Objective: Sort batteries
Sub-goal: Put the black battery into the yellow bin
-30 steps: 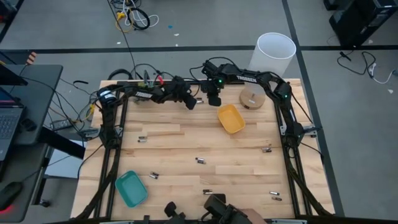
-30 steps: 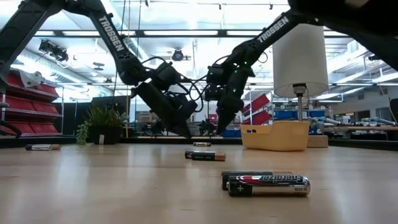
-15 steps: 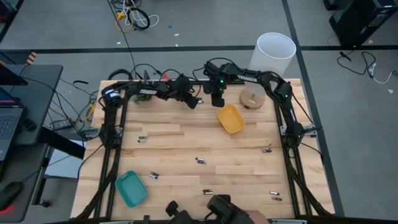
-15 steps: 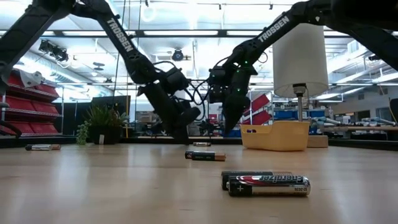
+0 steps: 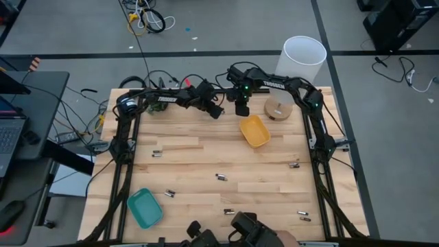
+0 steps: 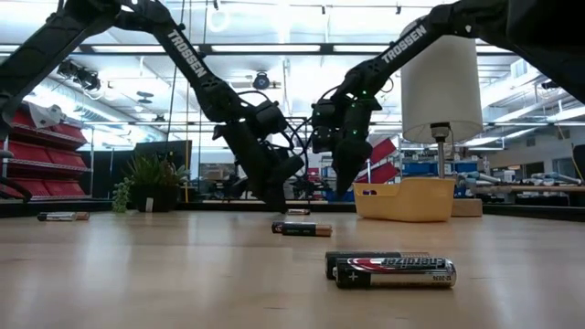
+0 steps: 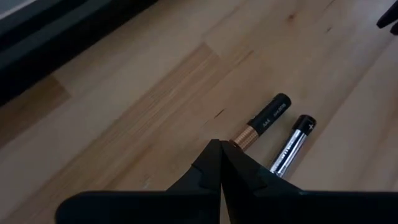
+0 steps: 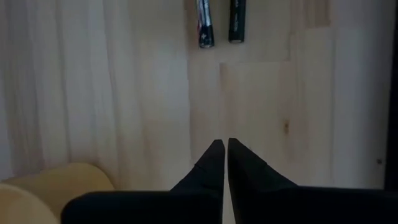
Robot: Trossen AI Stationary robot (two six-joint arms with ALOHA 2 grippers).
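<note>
Several small batteries lie on their sides across the wooden table, such as one pair at the near edge and another mid-table. At the far edge lies another pair: a dark battery with a copper end and a silvery one. My left gripper, shut, points down right beside that copper end. My right gripper, shut, hovers nearby, between this pair and the yellow tray. The teal tray sits near the table's near-left corner. My left gripper comes slanting down at the dark battery's copper end, its shut fingertips right next to it. Whether they touch it I cannot tell. The battery lies flat on the table.
A lamp with a white shade stands on the table's far right part, and its round wooden base sits right of the yellow tray. Pairs of batteries lie at the left and right sides. Cables run along the far edge. Bare wood lies mid-table.
My left gripper has moved along the far edge toward the table's right and come down toward the pair of batteries there, staying shut. My right gripper has shifted slightly to the right. The batteries and trays have kept their places.
</note>
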